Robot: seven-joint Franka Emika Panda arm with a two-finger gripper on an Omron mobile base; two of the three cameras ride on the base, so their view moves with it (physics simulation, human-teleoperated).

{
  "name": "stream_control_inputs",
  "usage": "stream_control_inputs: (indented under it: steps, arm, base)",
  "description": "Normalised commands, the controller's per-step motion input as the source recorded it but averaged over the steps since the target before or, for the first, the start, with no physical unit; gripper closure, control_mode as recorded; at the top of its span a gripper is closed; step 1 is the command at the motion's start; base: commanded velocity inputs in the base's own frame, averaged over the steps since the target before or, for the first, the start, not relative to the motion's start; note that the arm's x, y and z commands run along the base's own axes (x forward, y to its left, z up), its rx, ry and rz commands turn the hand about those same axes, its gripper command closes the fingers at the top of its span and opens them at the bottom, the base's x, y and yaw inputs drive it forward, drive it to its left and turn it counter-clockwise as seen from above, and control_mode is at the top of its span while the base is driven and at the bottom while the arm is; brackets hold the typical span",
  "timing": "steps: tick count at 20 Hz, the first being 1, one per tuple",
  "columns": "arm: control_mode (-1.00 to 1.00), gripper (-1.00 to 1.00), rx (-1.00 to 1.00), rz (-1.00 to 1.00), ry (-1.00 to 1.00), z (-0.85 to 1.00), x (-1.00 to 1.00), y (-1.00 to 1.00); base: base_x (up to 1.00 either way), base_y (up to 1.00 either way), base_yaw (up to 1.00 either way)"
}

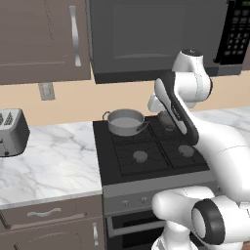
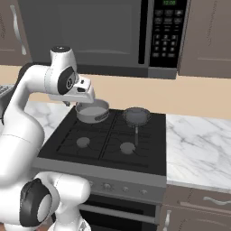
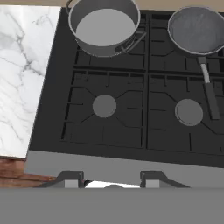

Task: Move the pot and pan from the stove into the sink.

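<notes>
My fingers (image 3: pixel 113 178) are spread and hold nothing, with pot (image 3: pixel 105 25) and pan (image 3: pixel 197 31) both ahead on the stove (image 3: pixel 131 131), neither moved yet.

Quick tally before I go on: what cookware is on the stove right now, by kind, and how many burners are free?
Pots: 1, the pot on the back left burner of the stove.
Pans: 1, the pan on the back right burner, handle toward the front.
Free burners: 2, front left and front right.
Total cookware: 2.
</notes>
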Motion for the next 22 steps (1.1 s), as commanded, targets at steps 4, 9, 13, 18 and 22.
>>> stream_control_inputs:
  steps: [4, 9, 13, 18, 22]
  arm:
    - [-1.0, -1.0, -0.02, 0.0, 0.01, -0.1, -0.01, -0.11]
    - [-1.0, -1.0, 0.0, 0.0, 0.0, -0.11, 0.01, -0.48]
    - [-1.0, -1.0, 0.0, 0.0, 0.01, -0.09, 0.03, -0.6]
    - [-1.0, -1.0, 0.0, 0.0, 0.02, -0.1, 0.03, -0.72]
    - [-1.0, -1.0, 0.0, 0.0, 0.01, -0.1, 0.02, -0.75]
  base:
    - [0.0, 0.0, 0.0]
    - [0.0, 0.0, 0.0]
    - [0.0, 0.0, 0.0]
    - [0.0, 0.0, 0.0]
    - [0.0, 0.0, 0.0]
